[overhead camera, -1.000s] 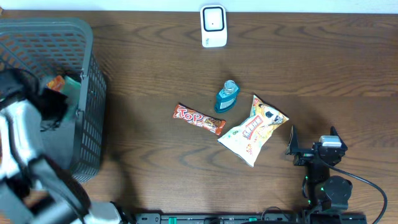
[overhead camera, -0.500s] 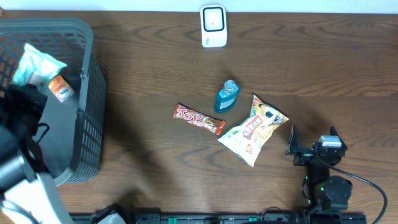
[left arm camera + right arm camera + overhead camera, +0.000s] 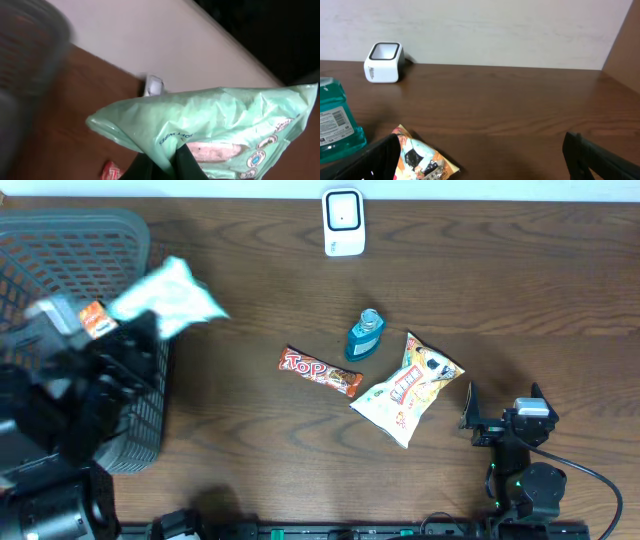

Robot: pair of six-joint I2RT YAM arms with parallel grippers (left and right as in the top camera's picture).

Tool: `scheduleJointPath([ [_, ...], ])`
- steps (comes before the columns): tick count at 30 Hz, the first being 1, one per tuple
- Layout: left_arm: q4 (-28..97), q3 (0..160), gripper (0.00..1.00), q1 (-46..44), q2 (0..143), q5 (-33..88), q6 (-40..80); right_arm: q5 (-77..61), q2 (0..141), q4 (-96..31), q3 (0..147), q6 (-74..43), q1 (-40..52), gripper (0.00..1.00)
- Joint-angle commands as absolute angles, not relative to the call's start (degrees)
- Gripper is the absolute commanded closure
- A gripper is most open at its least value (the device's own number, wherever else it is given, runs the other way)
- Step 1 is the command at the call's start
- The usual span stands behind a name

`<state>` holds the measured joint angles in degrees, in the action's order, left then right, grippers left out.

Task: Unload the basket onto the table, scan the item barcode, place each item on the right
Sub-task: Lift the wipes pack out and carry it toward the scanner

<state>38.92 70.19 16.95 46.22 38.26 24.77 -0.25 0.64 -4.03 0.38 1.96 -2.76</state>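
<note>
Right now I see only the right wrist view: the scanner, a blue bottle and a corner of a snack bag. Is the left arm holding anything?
Observer: Yes. In the left wrist view the left gripper is shut on a pale green wipes pack.
Operator: Where is that pack over the table?
Observer: From overhead it shows, blurred, across the right rim of the grey basket, far left of the scanner.
Operator: Is there anything on the table that I miss?
Observer: A red candy bar lies on the wood just left of the snack bag.
</note>
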Motion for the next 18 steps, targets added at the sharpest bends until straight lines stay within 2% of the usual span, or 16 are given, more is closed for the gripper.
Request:
scheduleJointPath([
  [1, 40.5, 68.9, 0.93, 9.9, 47.5, 40.9, 12.0, -0.6, 0.4, -4.3, 0.3, 2.4, -2.6, 0.01],
  [4, 42.9, 66.7, 0.93, 4.0, 49.8, 39.2, 8.6, -0.6, 0.4, -4.3, 0.3, 2.4, -2.6, 0.01],
  [13, 43.6, 58.0, 0.93, -11.6, 62.3, 24.5, 8.6, -0.6, 0.4, -4.3, 0.3, 2.4, -2.6, 0.01],
  [18, 39.3, 55.2, 0.93, -18.9, 72.1, 21.3, 8.6, -0.6, 0.4, -4.3, 0.3, 2.4, -2.6, 0.01],
])
